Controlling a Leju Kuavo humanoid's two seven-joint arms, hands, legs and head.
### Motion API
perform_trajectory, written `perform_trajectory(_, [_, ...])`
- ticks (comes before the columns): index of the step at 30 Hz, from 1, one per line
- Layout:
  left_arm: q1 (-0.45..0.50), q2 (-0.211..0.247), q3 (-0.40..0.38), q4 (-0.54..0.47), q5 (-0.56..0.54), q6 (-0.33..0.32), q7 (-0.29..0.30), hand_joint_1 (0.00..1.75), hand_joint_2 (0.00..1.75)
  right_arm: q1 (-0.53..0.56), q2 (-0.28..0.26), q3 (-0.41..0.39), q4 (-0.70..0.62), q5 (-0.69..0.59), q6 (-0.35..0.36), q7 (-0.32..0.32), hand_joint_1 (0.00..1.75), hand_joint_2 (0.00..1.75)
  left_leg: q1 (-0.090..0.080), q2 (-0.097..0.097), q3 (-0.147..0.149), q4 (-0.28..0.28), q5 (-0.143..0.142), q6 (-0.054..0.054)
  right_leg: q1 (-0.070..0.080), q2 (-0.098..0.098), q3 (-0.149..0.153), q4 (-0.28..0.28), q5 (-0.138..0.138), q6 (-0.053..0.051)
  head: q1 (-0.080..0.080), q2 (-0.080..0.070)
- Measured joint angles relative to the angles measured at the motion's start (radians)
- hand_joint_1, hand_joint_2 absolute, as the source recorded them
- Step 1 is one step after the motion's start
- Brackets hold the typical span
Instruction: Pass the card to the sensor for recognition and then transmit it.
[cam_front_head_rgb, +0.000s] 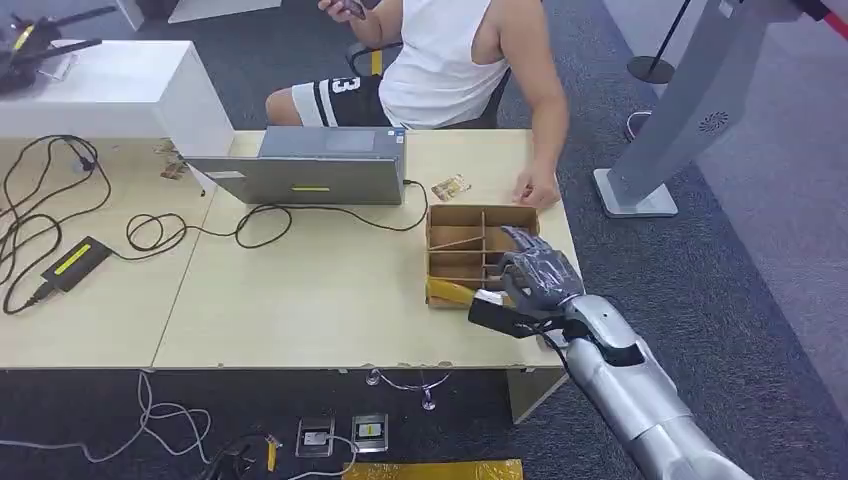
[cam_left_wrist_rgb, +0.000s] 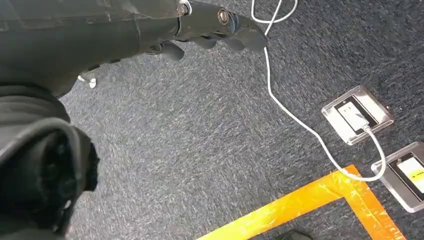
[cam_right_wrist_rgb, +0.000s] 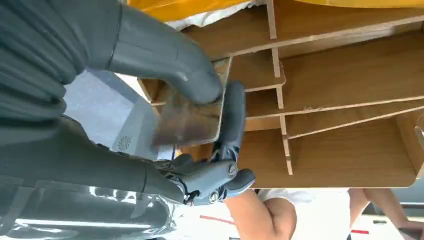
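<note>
My right hand (cam_front_head_rgb: 540, 275) hovers over the near right corner of a cardboard box (cam_front_head_rgb: 452, 252) split into compartments. In the right wrist view a brownish card (cam_right_wrist_rgb: 192, 117) is pinched between the thick thumb (cam_right_wrist_rgb: 165, 55) and a dark finger (cam_right_wrist_rgb: 234, 117), with the box's dividers (cam_right_wrist_rgb: 350, 95) just behind it. A small black camera is mounted on my right arm, just below that hand. A second card (cam_front_head_rgb: 451, 187) lies on the table behind the box. My left hand (cam_left_wrist_rgb: 215, 27) hangs over the carpet with nothing in it, fingers loosely extended.
A person sits behind the table with one hand (cam_front_head_rgb: 540, 190) resting by the box's far right corner. A laptop (cam_front_head_rgb: 310, 165), a black adapter (cam_front_head_rgb: 75, 263) and looping cables (cam_front_head_rgb: 150, 232) occupy the table's left and middle. A grey stand (cam_front_head_rgb: 680, 120) rises to the right.
</note>
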Motion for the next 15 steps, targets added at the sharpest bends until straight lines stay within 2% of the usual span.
perform_trajectory(15, [-0.002, 0.0, 0.0, 0.0, -0.016, -0.001, 0.0, 0.0, 0.0, -0.001, -0.002, 0.0, 0.005, -0.016, -0.003, 0.009, 1.52, 1.75, 0.0, 0.0, 0.0, 0.0, 0.0, 0.0, 0.0, 0.001, 0.0, 0.0, 0.0, 0.0, 0.0, 0.0])
